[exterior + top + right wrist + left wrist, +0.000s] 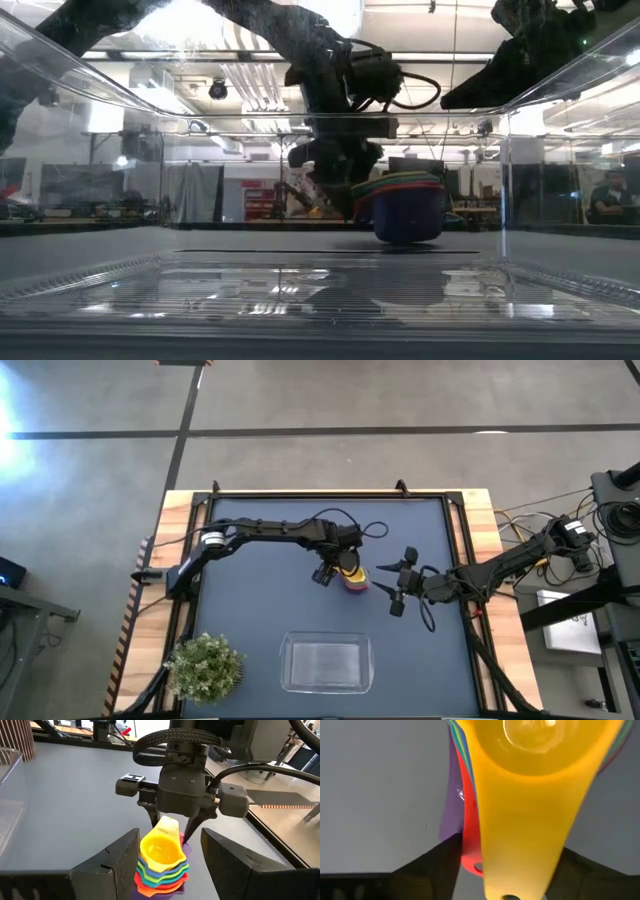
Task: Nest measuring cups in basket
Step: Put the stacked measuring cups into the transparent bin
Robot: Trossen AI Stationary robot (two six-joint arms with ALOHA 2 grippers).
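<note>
The measuring cups (356,580) are nested in one stack with the yellow one on top (160,851) and a purple one at the bottom (405,222). The stack stands on its base on the dark mat near the table's middle. My left gripper (172,827) comes down over the stack's handles and is closing on them. My right gripper (400,585) hovers open just right of the stack, its fingers (125,862) apart and pointing toward the cups without touching. The clear basket (288,660) sits near the front edge with nothing in it. My left gripper is closing on the bundle of stacked handles between its two fingers: one finger (437,862) nears the purple and red handles (465,840), the other the yellow handle's edge (560,845). The fingers point steeply down and lie across the handles. The stack rests upright on the mat.
A bushy green plant (205,665) stands at the front left corner, beside the basket. The basket's clear wall (560,120) fills the low view. Wooden rails (180,510) and cables edge the mat; bare mat lies between the stack and the basket.
</note>
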